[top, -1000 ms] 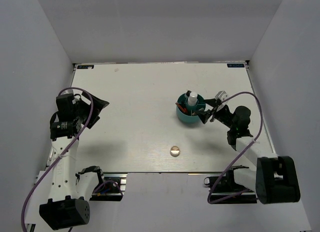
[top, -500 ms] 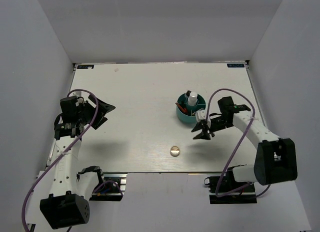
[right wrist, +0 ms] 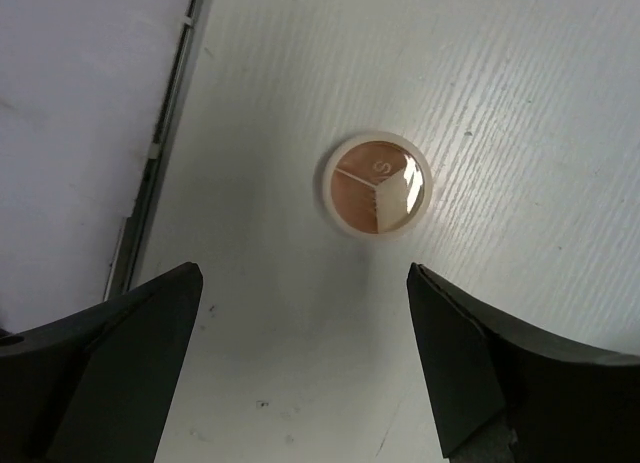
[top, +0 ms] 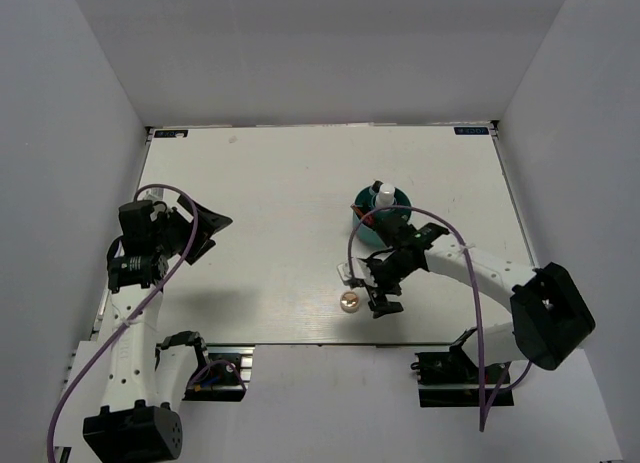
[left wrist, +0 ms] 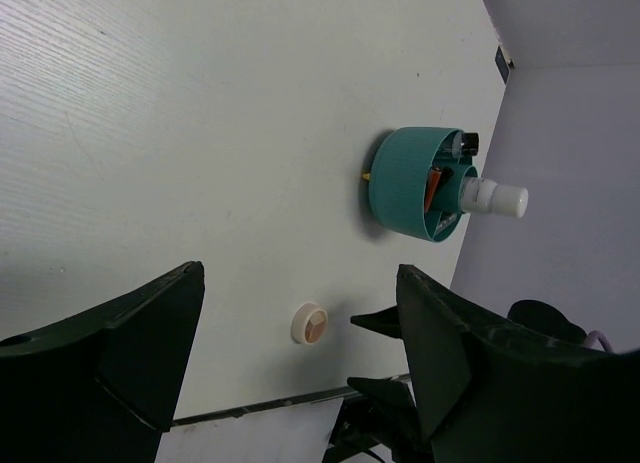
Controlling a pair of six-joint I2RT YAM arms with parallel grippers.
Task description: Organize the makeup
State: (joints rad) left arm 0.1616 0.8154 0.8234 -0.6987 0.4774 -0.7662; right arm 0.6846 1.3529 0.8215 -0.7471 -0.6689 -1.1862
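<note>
Right gripper (top: 366, 289) has left the teal round divided cup (top: 364, 230) and moved nearer; its jaws are spread wide over the round metallic compact (right wrist: 376, 185). Left gripper (left wrist: 300, 273) is spread and barely shifted.

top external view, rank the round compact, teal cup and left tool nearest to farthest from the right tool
From the right tool:
1. round compact, right beside its tips, toward the near edge.
2. teal cup, just behind it, farther in.
3. left tool, far across on the left side.
</note>
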